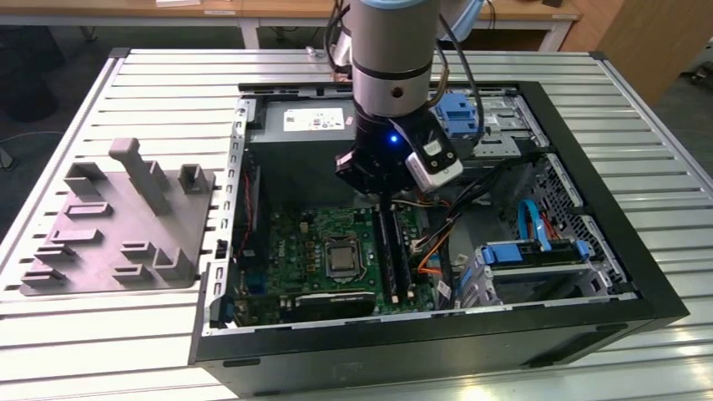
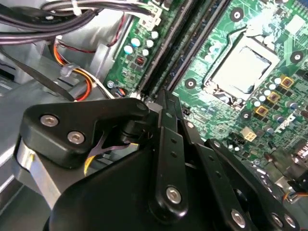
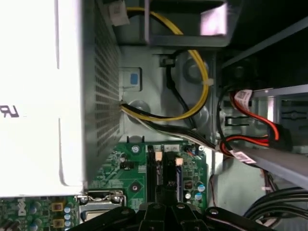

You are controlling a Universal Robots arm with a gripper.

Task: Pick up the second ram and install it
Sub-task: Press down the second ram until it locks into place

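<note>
The black two-fingered gripper (image 1: 383,194) hangs from the grey arm inside the open black computer case (image 1: 579,322), low over the green motherboard (image 1: 306,242). Directly beneath its fingertips, the second ram (image 1: 388,251), a long, thin dark grey memory card seen edge-on, stands in the black slots. In the second wrist view the gripper (image 2: 161,98) has its black jointed fingers (image 2: 169,154) drawn together to a narrow point at the near end of those slots; they do not pinch the card, but whether they rest on it cannot be told. Just beside the gripper, toward the exterior view's left, sits the square silver CPU socket (image 1: 340,256), also seen in the second wrist view (image 2: 243,70).

The case lies on a table of ribbed silver aluminium slats (image 1: 669,200). Well away from the gripper, on the exterior view's left, a grey moulded plate with upright blocks (image 1: 117,225) rests on the slats. Behind the table, a wooden desk edge (image 1: 256,8) and dark floor show.
</note>
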